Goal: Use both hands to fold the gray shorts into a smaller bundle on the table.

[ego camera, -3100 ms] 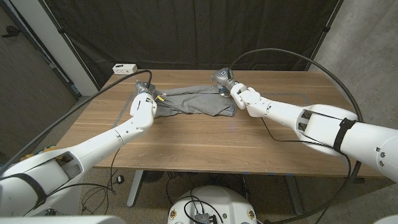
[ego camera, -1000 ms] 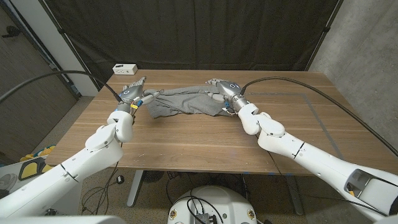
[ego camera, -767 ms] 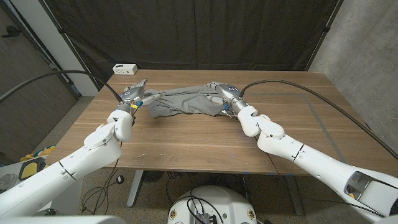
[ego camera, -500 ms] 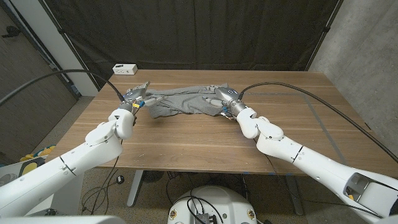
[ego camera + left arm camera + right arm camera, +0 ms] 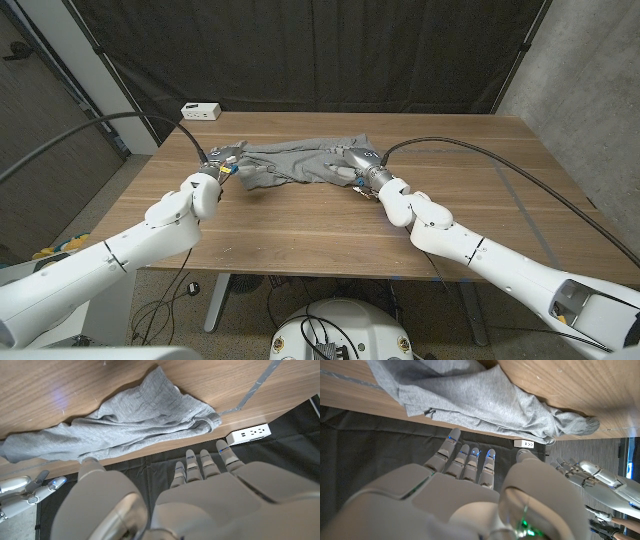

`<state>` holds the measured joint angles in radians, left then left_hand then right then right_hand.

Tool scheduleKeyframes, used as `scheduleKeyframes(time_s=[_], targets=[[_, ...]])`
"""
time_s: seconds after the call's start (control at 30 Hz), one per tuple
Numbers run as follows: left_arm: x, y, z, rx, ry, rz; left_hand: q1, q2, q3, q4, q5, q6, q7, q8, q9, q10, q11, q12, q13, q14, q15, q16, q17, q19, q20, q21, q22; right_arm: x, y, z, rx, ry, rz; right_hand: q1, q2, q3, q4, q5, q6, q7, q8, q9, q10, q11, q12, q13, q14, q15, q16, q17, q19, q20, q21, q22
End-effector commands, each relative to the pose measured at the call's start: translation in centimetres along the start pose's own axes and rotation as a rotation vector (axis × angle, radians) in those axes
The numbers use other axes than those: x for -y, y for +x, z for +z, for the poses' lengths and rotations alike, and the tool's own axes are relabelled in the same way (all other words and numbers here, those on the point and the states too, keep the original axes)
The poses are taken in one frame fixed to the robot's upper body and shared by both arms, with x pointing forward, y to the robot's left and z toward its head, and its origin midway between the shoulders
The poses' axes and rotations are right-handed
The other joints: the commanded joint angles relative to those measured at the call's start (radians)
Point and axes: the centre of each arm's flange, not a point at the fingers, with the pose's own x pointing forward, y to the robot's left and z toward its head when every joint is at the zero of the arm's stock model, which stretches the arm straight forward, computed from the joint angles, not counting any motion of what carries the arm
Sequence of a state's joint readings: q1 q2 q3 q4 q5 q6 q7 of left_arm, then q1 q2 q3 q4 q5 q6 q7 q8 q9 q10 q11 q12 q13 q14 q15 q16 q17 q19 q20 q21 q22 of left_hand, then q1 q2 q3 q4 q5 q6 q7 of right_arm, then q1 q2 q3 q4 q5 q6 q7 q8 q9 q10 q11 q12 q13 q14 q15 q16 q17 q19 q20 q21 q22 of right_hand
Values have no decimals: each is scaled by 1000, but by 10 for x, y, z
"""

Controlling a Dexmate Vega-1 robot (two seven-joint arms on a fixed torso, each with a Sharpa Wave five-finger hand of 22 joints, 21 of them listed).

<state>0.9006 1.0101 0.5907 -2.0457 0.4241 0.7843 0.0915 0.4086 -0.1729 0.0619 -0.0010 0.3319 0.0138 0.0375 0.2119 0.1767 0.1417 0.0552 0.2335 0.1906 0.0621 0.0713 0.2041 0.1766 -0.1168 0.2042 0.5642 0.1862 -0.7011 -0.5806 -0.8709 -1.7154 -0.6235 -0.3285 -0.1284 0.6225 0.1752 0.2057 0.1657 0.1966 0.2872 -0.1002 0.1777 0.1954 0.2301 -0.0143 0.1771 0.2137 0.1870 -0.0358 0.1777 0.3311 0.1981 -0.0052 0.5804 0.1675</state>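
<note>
My left robot hand (image 5: 222, 160) is hovering at the left end of the shorts (image 5: 295, 163), fingers (image 5: 200, 465) spread and gripping nothing. The gray shorts are lying rumpled across the far middle of the table (image 5: 330, 225), between both hands. My right robot hand (image 5: 358, 162) is reaching over their right end, fingers (image 5: 470, 462) extended and apart, holding nothing.

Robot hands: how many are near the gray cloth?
2. The left hand is at the left end of the gray shorts; the right hand is at their right end. Both look open, fingers extended.
</note>
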Motion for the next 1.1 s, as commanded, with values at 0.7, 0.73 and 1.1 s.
scheduleKeyframes(time_s=[0.7, 0.73, 1.1], targets=[[28, 14, 20, -1, 233, 37, 191, 29, -53, -96, 101, 200, 19, 21, 2, 188, -41, 33, -3, 128, -37, 12, 1, 110, -5, -12, 5, -23, 4, -6, -41, -24, 99, -18, 4, 19, -12, 6, 3, 3, 12, -2, -8, 0, 10, -5, -10, -7, 6, -16, -6, -1, -18, 0], [29, 14, 21, -5, 239, 37, 192, 29, -53, -97, 101, 202, 17, 21, 2, 189, -42, 33, -3, 130, -38, 12, 1, 111, -5, -12, 5, -24, 4, -7, -40, -17, 107, -19, 4, 20, -13, 6, 3, 1, 12, -2, -8, -1, 10, -5, -11, -7, 6, -17, -7, -1, -19, 0], [36, 16, 26, -7, 295, 51, 253, 54, -53, -114, 116, 269, 7, 25, 2, 243, -67, 39, -3, 163, -57, 11, 1, 135, -11, -14, 6, -31, 3, -11, -55, 3, 136, -24, 4, 23, -14, 7, 10, 4, 15, -2, -4, 0, 14, -6, -10, -7, 9, -23, -7, -1, -24, 0]])
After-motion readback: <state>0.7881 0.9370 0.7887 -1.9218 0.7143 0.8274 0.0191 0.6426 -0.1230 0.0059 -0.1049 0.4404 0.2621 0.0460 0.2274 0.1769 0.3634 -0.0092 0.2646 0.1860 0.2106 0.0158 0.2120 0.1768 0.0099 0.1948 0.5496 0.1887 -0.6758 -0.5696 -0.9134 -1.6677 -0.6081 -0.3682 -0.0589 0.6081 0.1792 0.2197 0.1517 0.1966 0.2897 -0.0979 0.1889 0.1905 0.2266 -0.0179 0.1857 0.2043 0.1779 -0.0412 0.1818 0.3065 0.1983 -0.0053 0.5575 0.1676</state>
